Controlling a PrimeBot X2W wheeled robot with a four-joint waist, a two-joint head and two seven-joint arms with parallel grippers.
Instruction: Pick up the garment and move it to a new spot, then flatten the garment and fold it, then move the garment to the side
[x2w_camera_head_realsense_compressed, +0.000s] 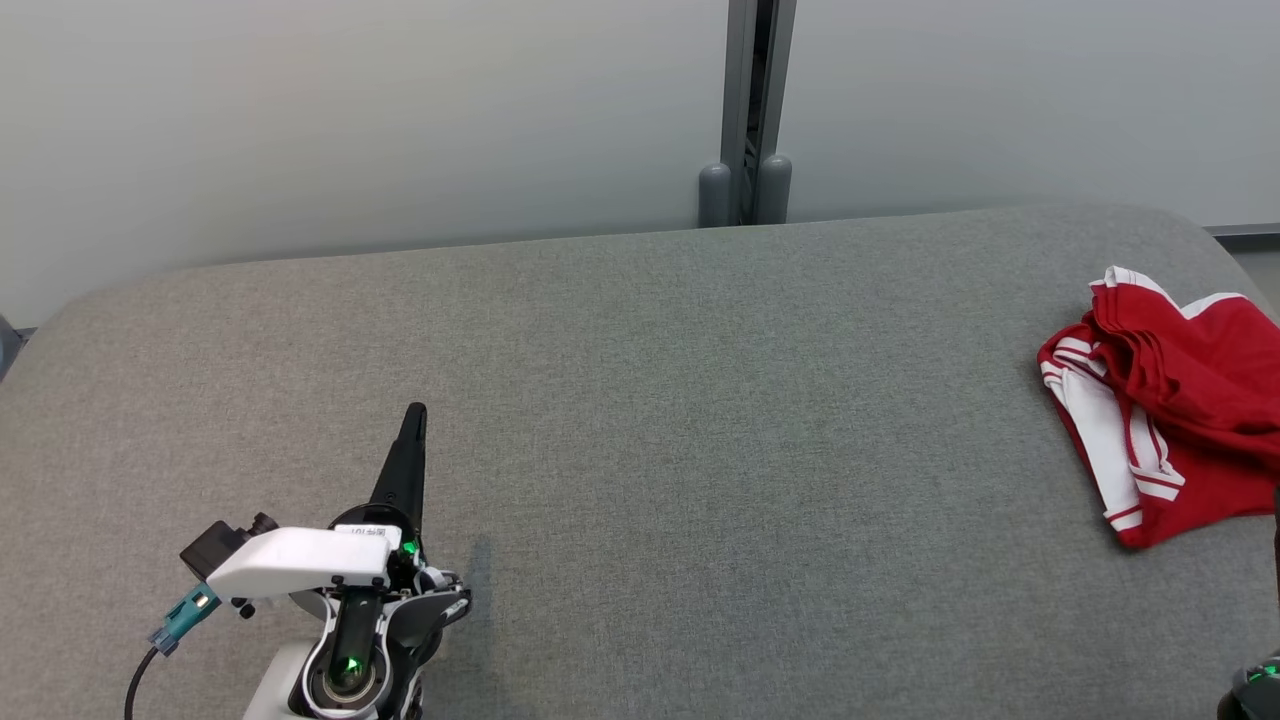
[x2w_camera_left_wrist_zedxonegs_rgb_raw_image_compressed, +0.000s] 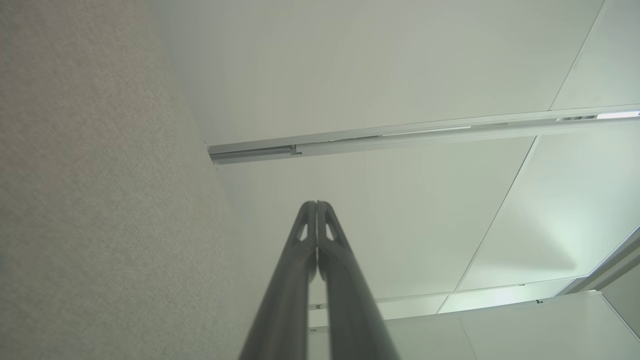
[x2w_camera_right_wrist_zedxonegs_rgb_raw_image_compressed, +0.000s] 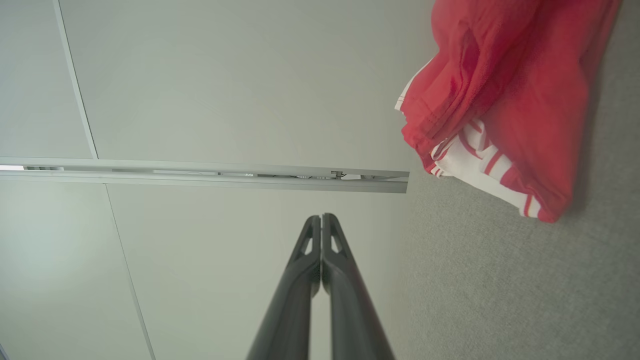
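Observation:
A red garment with white stripes lies bunched up at the right edge of the grey padded table. In the right wrist view the garment shows at the upper right, apart from my right gripper, whose fingers are pressed together with nothing between them. My left gripper stands over the table's front left, far from the garment, fingers pointing away from me. Its fingers are shut and hold nothing.
A pale wall runs behind the table, with a grey vertical post at its middle. The grey surface between my left gripper and the garment is bare fabric.

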